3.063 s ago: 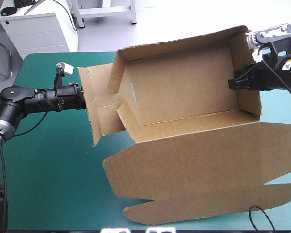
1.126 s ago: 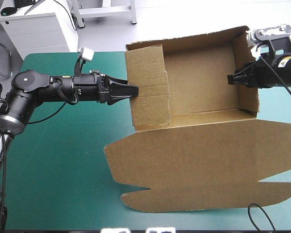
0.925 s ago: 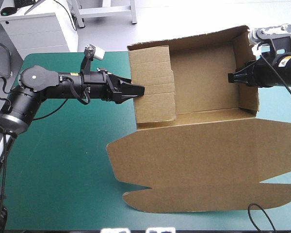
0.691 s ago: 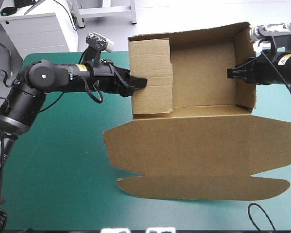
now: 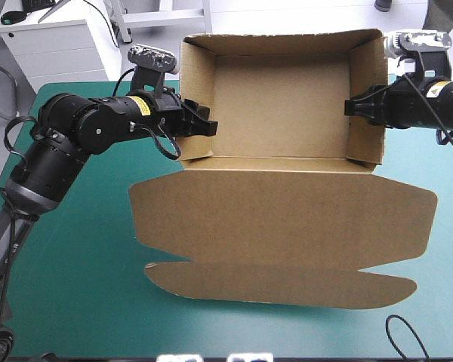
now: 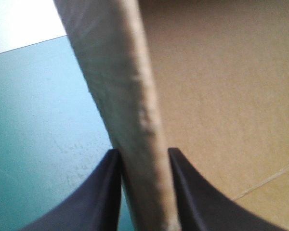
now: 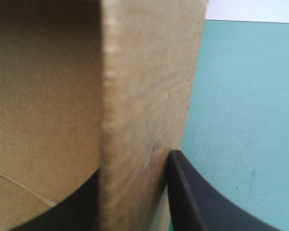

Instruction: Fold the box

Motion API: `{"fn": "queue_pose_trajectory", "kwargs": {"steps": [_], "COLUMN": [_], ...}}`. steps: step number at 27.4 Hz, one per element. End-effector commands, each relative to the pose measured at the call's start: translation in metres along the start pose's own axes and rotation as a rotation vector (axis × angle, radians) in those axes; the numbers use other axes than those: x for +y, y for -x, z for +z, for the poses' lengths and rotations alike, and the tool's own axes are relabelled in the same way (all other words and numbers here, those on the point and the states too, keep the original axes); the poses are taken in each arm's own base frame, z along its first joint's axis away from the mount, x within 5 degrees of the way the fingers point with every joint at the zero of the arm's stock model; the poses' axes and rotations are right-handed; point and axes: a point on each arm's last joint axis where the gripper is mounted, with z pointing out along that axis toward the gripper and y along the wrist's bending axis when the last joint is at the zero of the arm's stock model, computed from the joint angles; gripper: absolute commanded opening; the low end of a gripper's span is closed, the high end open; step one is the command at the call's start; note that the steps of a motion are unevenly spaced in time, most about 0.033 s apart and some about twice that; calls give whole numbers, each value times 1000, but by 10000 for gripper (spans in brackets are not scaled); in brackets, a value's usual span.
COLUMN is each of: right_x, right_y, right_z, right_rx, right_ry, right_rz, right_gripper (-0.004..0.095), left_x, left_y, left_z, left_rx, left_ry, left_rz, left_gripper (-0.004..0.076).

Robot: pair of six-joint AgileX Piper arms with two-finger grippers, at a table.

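A: What is the left gripper doing?

B: It is pinched on the box, on its left wall. The wrist view shows the board edge standing between the two black fingers, one finger outside and one inside.

A: And the right gripper?

B: Same thing, mirrored. It is clamped on the right wall, with the board between its fingers.

A: What changed just now?

B: A moment earlier the left end flap leaned in over the floor of the box, with the left gripper's tip pressing on it. Now that flap is gone from the floor and the left wall stands upright with the gripper on it. The box has also turned square to the surface and moved a little left.

A: Where is it?

B: At the far middle, its far wall past the far edge. The lid hangs down, reaching toward the near edge.

A: So how far along is it?

B: I'd judge all four walls are up, so it reads as an open tray. The left tuck looks like the last wall step; whether it holds once released I can't tell.
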Motion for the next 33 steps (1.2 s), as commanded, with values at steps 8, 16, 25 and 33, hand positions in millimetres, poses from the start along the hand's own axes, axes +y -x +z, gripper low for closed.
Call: {"fn": "queue_pose_trajectory", "kwargs": {"steps": [8, 16, 25, 33], "right_x": [29, 24, 14, 4], "right_y": [-3, -20, -35, -57], "right_z": [58, 113, 164, 201], "right_rx": [133, 351, 475, 591], "right_ry": [-69, -83, -97, -109], "right_rz": [-109, -90, -57, -64], "right_gripper": [-13, -13, -13, -13], "left_x": [4, 19, 39, 79], "left_y": [0, -28, -57, -76], "left_z": [18, 78, 124, 139], "left_rx": [48, 312, 520, 672], "left_ry": [37, 109, 178, 149], "left_rz": [108, 142, 160, 4], "left_gripper": [-8, -8, -6, -6]}}
